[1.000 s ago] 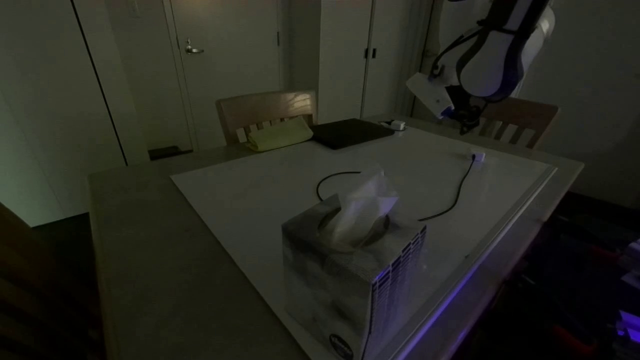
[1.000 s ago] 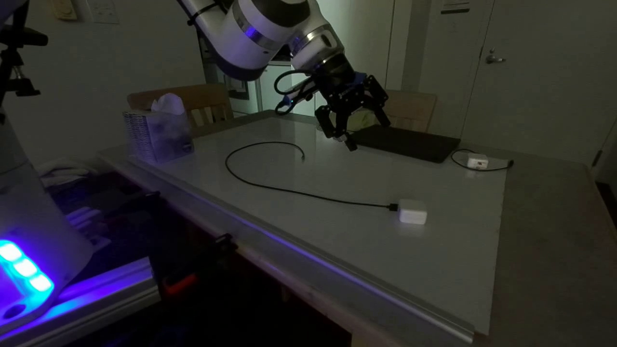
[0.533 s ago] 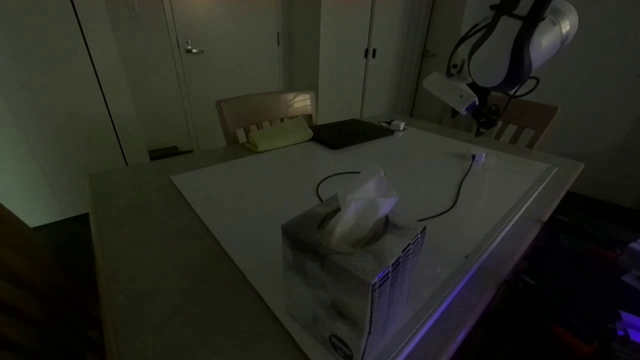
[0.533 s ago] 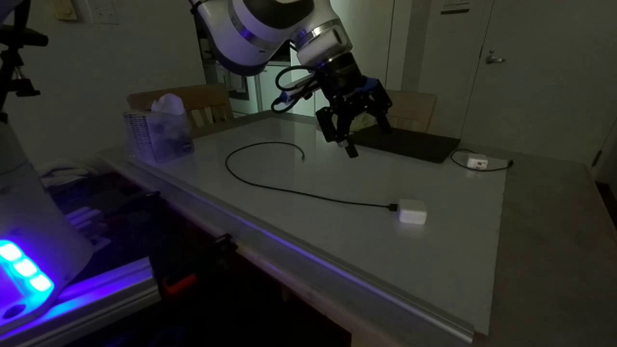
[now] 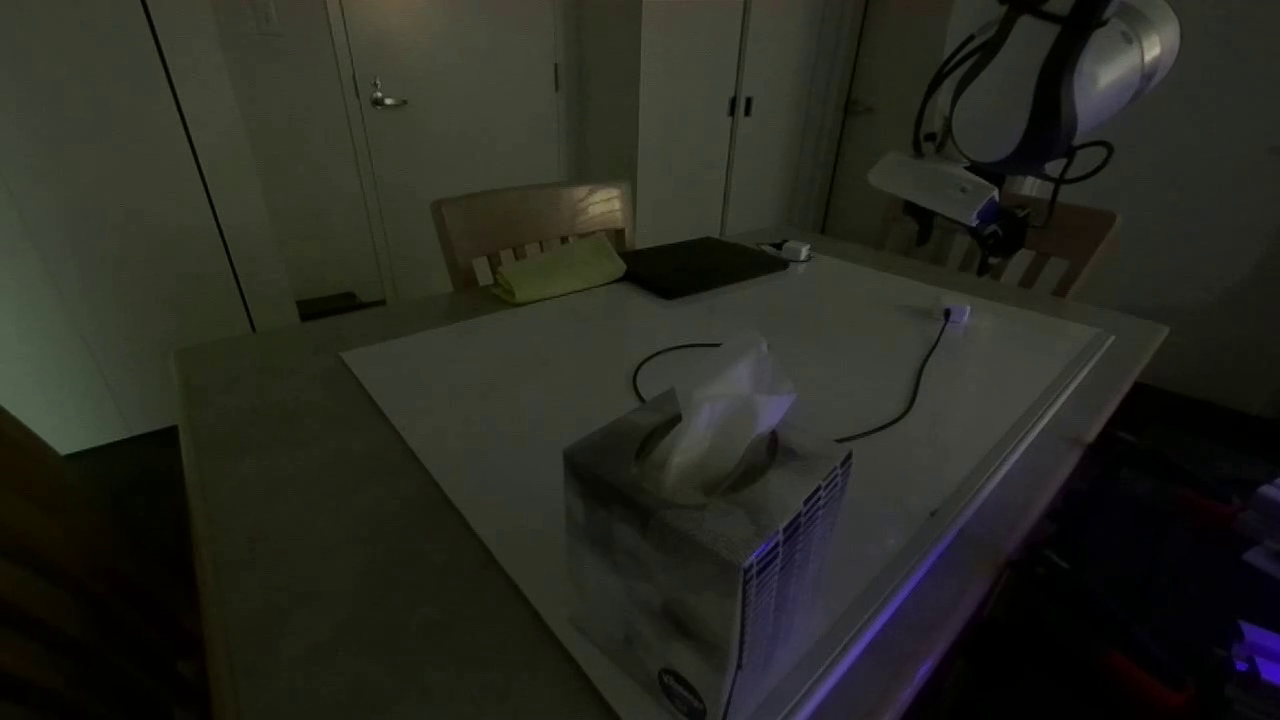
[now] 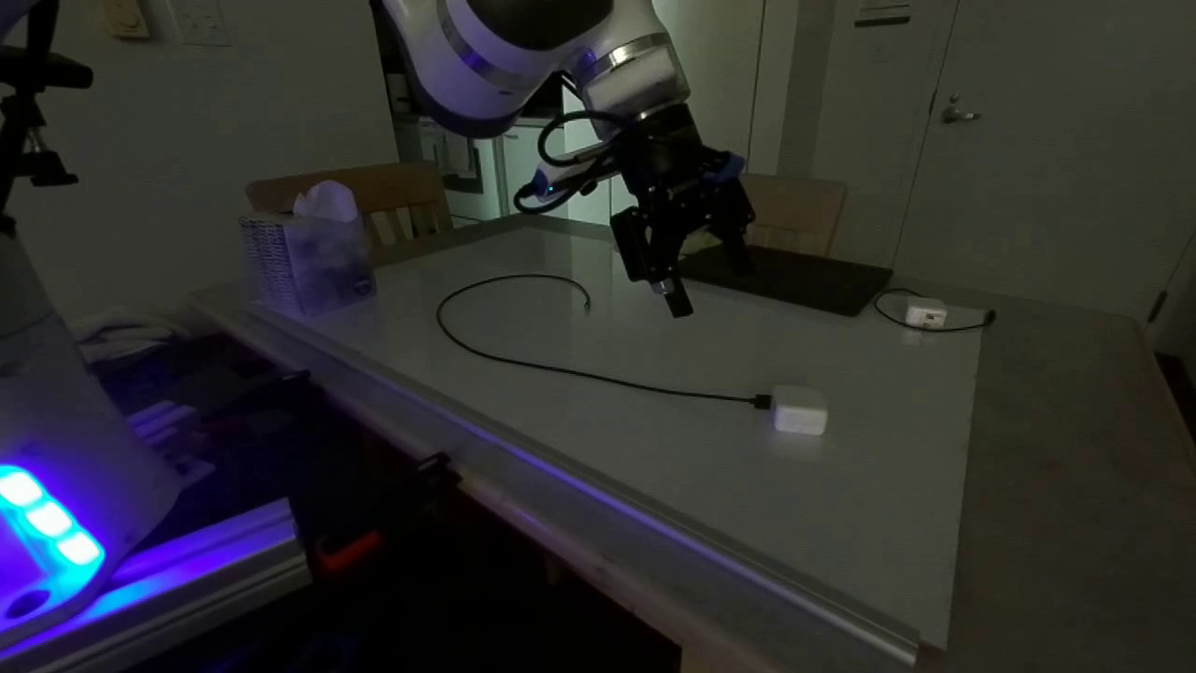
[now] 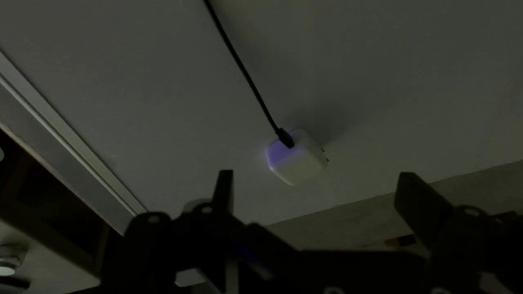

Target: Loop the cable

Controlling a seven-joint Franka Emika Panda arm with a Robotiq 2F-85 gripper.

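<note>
Dim room, so bear with me. Biggest thing is the table (image 6: pixel 1074 486), with a white board (image 6: pixel 869 505) lying flat over most of it.

The cable (image 6: pixel 561 371) is down on that board in an open curve: a hook round near its free end, then a long, gently bending run to a white adapter (image 6: pixel 800 411). It doesn't cross itself anywhere I can see, so I'd call the looping not done.

The gripper (image 6: pixel 710 285) hangs in the air above the board, jaws wide apart, nothing in them. How high, I can't really tell. Imo it all turns on which end it faces, and in the wrist view that's the adapter end: the adapter shows roughly midway between the fingers (image 7: pixel 224 190), mostly past their tips. From there the cable heads up and a bit left in that picture, away from the gripper, so its long axis cuts steeply across the line between the fingertips. Looks like a decent pinch angle, maybe after a small wrist turn.

Smallest bits: the black plug (image 7: pixel 286 139) at the adapter is the nearer one, and the loose tip (image 6: pixel 588 305) looks like the longer trip.
</note>
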